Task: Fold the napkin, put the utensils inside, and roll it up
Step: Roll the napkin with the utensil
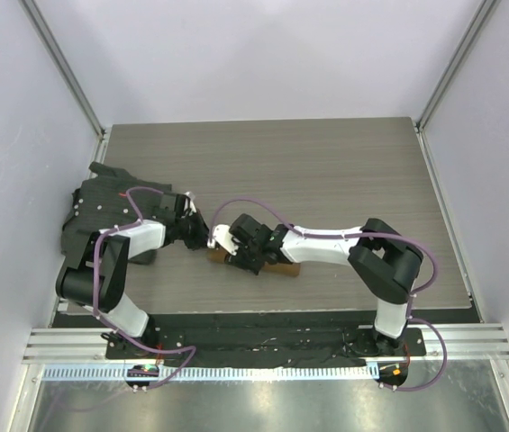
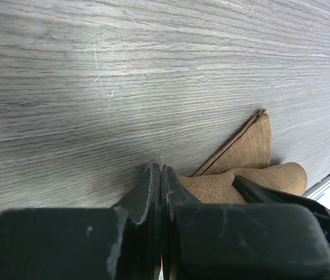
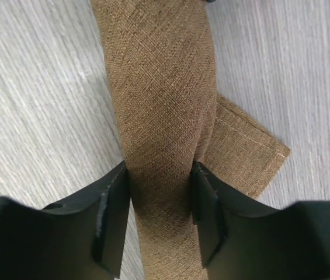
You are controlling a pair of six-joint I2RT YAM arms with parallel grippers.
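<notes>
The tan-brown napkin (image 1: 279, 267) lies on the wooden table as a tight roll. In the right wrist view the roll (image 3: 159, 87) runs straight away from the camera, with a loose flat corner (image 3: 246, 146) sticking out to its right. My right gripper (image 3: 160, 195) is closing on the roll, one finger on each side; it also shows in the top view (image 1: 236, 256). My left gripper (image 2: 162, 175) is shut and empty, just left of the napkin's end (image 2: 240, 181), and appears in the top view too (image 1: 202, 236). The knife is out of view.
A crumpled dark grey-black mat (image 1: 101, 211) lies at the table's left edge, behind the left arm. Grey walls with metal rails close in the left, right and back sides. The wooden table (image 1: 326, 171) stretches behind both grippers.
</notes>
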